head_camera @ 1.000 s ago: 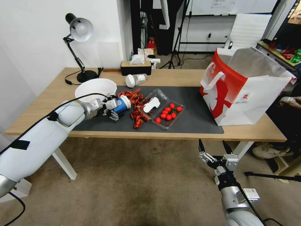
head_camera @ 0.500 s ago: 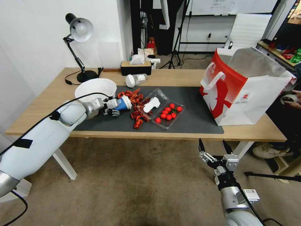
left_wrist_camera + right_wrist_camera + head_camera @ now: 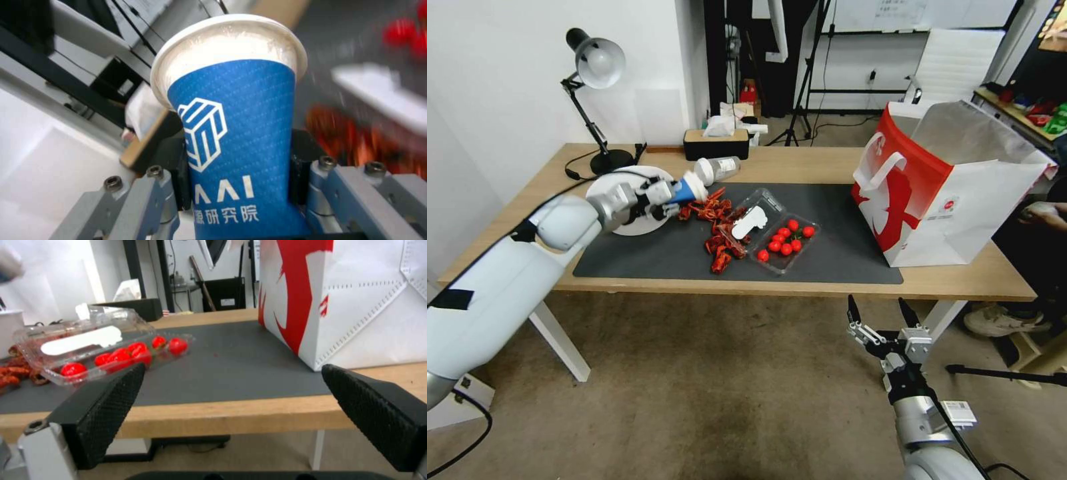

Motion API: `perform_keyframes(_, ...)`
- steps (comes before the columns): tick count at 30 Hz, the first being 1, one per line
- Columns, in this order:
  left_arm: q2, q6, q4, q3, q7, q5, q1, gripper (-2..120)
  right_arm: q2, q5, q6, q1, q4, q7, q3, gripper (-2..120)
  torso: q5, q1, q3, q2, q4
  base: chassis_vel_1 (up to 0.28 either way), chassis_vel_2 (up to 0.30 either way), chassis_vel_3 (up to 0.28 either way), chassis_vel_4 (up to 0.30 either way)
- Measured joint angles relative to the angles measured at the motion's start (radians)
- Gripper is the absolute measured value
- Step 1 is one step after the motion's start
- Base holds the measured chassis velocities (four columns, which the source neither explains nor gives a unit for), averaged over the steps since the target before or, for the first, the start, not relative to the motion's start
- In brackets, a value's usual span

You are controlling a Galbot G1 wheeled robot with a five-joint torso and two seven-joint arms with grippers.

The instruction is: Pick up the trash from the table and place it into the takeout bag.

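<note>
My left gripper (image 3: pixel 662 199) clamps the blue-and-white paper cup (image 3: pixel 689 189) — tilted on its side, held above the table's (image 3: pixel 800 159) left portion, to the right of the white bowl (image 3: pixel 634 227). The takeout bag (image 3: pixel 940 187) stands upright at the right end. My right gripper (image 3: pixel 882 319) hovers in front of the front edge — fingers spread.

Blue-and-white paper cup (image 3: pixel 688 189) tilted above the table's (image 3: pixel 827 163) dark mat, well left of red-and-white takeout bag (image 3: pixel 940 180).
</note>
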Motion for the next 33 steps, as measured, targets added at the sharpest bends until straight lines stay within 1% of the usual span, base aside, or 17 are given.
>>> perform_keyframes(5, -0.003, 0.030, -0.013, 0.016, -0.030, -0.069, -0.031, 37, -0.001, 0.000, -0.003, -0.001, 0.005, 0.000, 0.001, 100, 0.0000, 0.000, 0.000, 0.000, 0.0000, 0.000, 0.000, 0.000, 0.000)
perform_keyframes(8, -0.077, 0.096, -0.003, 0.103, -0.118, -0.271, -0.178, 36, -0.004, 0.000, -0.007, -0.004, 0.016, 0.002, 0.008, 100, 0.0004, 0.000, 0.000, 0.000, -0.0001, 0.000, 0.000, 0.000, 0.000)
perform_keyframes(9, -0.077, 0.096, -0.003, 0.103, -0.118, -0.271, -0.178, 36, -0.004, 0.000, -0.007, -0.004, 0.016, 0.002, 0.008, 100, 0.0004, 0.000, 0.000, 0.000, -0.0001, 0.000, 0.000, 0.000, 0.000)
perform_keyframes(10, -0.154, 0.115, 0.022, 0.162, -0.181, -0.383, -0.276, 36, 0.000, -0.001, -0.008, -0.009, 0.021, 0.003, 0.010, 100, 0.0002, 0.000, 0.000, 0.000, -0.0003, 0.000, 0.000, 0.000, 0.000)
perform_keyframes(11, -0.154, 0.115, 0.022, 0.162, -0.181, -0.383, -0.276, 36, 0.000, -0.001, -0.008, -0.009, 0.021, 0.003, 0.010, 100, 0.0002, 0.000, 0.000, 0.000, -0.0003, 0.000, 0.000, 0.000, 0.000)
perform_keyframes(13, -0.320, 0.146, 0.100, 0.263, -0.236, -0.508, -0.432, 35, 0.013, -0.004, -0.008, -0.022, 0.026, 0.003, 0.021, 100, 0.0008, 0.000, 0.000, 0.000, -0.0011, 0.000, 0.000, 0.000, 0.000)
perform_keyframes(14, -0.362, 0.150, 0.130, 0.293, -0.247, -0.549, -0.469, 35, 0.016, -0.007, -0.008, -0.025, 0.026, 0.003, 0.024, 100, 0.0008, 0.000, 0.000, 0.000, -0.0005, 0.000, 0.000, 0.000, 0.000)
perform_keyframes(15, -0.362, 0.150, 0.130, 0.293, -0.247, -0.549, -0.469, 35, 0.016, -0.007, -0.008, -0.025, 0.026, 0.003, 0.024, 100, 0.0008, 0.000, 0.000, 0.000, -0.0005, 0.000, 0.000, 0.000, 0.000)
perform_keyframes(16, -0.396, 0.151, 0.159, 0.318, -0.256, -0.584, -0.496, 35, 0.020, -0.010, -0.008, -0.028, 0.027, 0.002, 0.027, 100, 0.0007, 0.000, 0.000, 0.000, -0.0004, 0.000, 0.000, 0.000, 0.000)
perform_keyframes(17, -0.456, 0.149, 0.224, 0.363, -0.265, -0.647, -0.538, 35, 0.027, -0.014, -0.008, -0.032, 0.028, 0.002, 0.030, 100, 0.0005, 0.000, 0.000, 0.000, -0.0003, 0.000, 0.000, 0.000, 0.000)
perform_keyframes(18, -0.456, 0.149, 0.224, 0.363, -0.265, -0.647, -0.538, 35, 0.027, -0.014, -0.008, -0.032, 0.028, 0.002, 0.030, 100, 0.0005, 0.000, 0.000, 0.000, -0.0003, 0.000, 0.000, 0.000, 0.000)
perform_keyframes(21, -0.629, 0.103, 0.404, 0.433, -0.276, -0.777, -0.612, 34, 0.041, -0.023, -0.004, -0.038, 0.031, 0.001, 0.036, 100, 0.0006, 0.000, 0.000, 0.000, -0.0007, 0.000, 0.000, 0.000, 0.000)
perform_keyframes(22, -0.629, 0.103, 0.404, 0.433, -0.276, -0.777, -0.612, 34, 0.041, -0.023, -0.004, -0.038, 0.031, 0.001, 0.036, 100, 0.0006, 0.000, 0.000, 0.000, -0.0007, 0.000, 0.000, 0.000, 0.000)
perform_keyframes(24, -0.703, 0.074, 0.478, 0.444, -0.251, -0.839, -0.637, 34, 0.043, -0.025, 0.001, -0.037, 0.031, 0.000, 0.036, 100, 0.0004, 0.000, 0.000, 0.000, -0.0010, 0.000, 0.000, 0.000, 0.000)
perform_keyframes(25, -0.703, 0.074, 0.478, 0.444, -0.251, -0.839, -0.637, 34, 0.043, -0.025, 0.001, -0.037, 0.031, 0.000, 0.036, 100, 0.0004, 0.000, 0.000, 0.000, -0.0010, 0.000, 0.000, 0.000, 0.000)
perform_keyframes(27, -0.753, 0.065, 0.541, 0.458, -0.216, -0.855, -0.661, 34, 0.045, -0.028, 0.006, -0.041, 0.032, 0.000, 0.038, 100, 0.0003, 0.000, 0.000, 0.000, 0.0001, 0.000, 0.000, 0.000, 0.000)
perform_keyframes(33, -0.822, 0.061, 0.596, 0.465, -0.189, -0.888, -0.673, 34, 0.051, -0.030, 0.020, -0.059, 0.035, -0.005, 0.052, 100, 0.0001, 0.000, 0.000, 0.000, -0.0002, 0.000, 0.000, 0.000, 0.000)
